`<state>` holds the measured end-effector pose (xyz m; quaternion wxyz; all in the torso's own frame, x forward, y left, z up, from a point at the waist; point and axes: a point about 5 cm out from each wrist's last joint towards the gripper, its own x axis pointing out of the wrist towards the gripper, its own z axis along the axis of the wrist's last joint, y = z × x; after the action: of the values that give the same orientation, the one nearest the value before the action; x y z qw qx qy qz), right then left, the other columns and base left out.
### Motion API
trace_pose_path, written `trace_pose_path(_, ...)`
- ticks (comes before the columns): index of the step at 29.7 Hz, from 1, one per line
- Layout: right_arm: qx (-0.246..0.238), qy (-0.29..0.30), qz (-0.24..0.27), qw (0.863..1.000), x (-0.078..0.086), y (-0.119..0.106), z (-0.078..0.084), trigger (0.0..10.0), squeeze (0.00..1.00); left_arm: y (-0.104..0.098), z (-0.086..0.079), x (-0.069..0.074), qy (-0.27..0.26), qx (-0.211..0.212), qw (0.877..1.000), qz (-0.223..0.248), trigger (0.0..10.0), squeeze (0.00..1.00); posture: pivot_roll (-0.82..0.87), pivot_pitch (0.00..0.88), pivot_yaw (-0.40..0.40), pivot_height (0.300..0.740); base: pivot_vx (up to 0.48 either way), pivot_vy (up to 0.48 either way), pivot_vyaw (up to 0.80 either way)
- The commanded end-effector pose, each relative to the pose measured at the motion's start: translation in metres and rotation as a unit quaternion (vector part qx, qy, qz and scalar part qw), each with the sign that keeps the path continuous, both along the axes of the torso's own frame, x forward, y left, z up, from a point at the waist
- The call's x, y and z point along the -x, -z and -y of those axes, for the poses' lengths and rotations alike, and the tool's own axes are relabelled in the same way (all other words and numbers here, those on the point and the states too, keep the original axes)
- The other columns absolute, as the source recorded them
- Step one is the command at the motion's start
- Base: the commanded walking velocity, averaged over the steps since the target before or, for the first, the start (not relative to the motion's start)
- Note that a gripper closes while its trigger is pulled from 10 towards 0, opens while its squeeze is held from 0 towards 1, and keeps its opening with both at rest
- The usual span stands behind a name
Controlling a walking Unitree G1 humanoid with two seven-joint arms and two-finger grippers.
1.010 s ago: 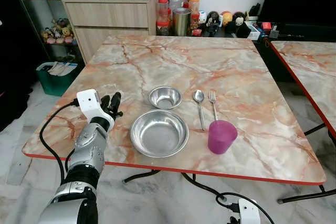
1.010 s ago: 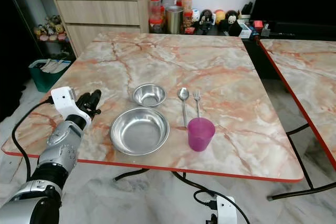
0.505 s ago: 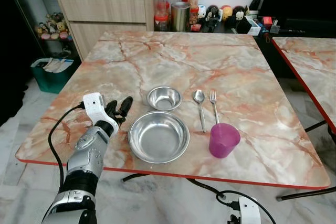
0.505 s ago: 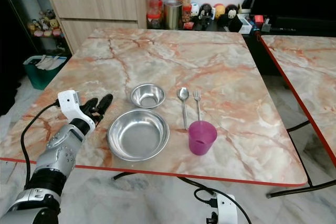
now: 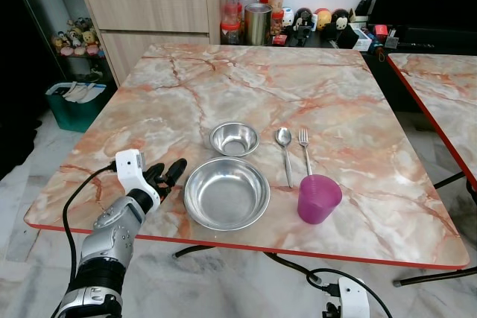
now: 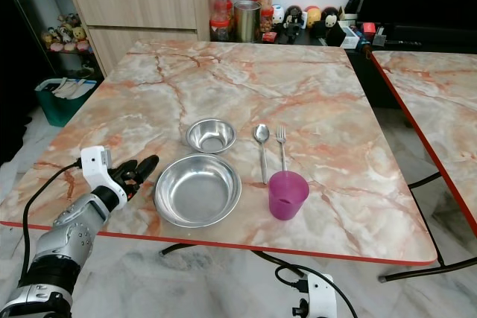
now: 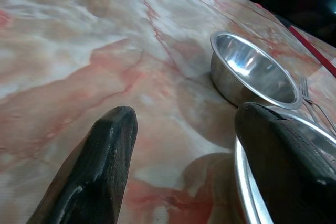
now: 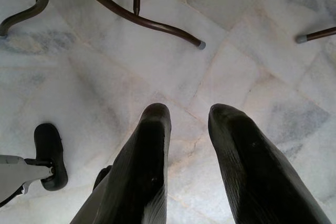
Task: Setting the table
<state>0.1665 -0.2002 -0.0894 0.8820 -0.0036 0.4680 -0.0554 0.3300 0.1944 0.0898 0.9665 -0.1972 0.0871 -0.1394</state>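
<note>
Left gripper point(image 5: 168, 173) (jaws wide, empty) hovers beside the large bowl point(image 5: 226, 193).

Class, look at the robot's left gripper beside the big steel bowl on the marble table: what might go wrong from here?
1. The open left gripper sits right beside the big bowl; a push could slide it into the small bowl or the spoon.
2. The big bowl lies near the table's front edge, so a pull might tip it off.
3. The purple cup looks light and could topple if bumped.
</note>
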Motion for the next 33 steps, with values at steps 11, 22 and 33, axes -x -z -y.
trace_pose_path(11,-0.003,0.013,0.000,1.000,0.000,0.000,0.000,10.0,0.00,0.004,0.015,0.004,0.054,-0.012,0.998,-0.012,10.0,0.00,0.00,0.000,-0.008,0.740,0.000,0.000,0.00)
trace_pose_path(22,-0.003,0.014,0.000,1.000,0.001,0.000,0.001,10.0,0.00,0.008,0.019,0.006,0.072,-0.033,0.997,-0.024,10.0,0.00,0.00,0.000,-0.007,0.740,0.000,0.000,0.00)
trace_pose_path(33,-0.003,0.014,0.001,1.000,0.001,0.000,0.001,10.0,0.00,0.001,0.024,0.005,0.111,-0.108,0.988,-0.017,0.0,0.00,0.00,0.000,-0.008,0.740,0.000,0.000,0.00)
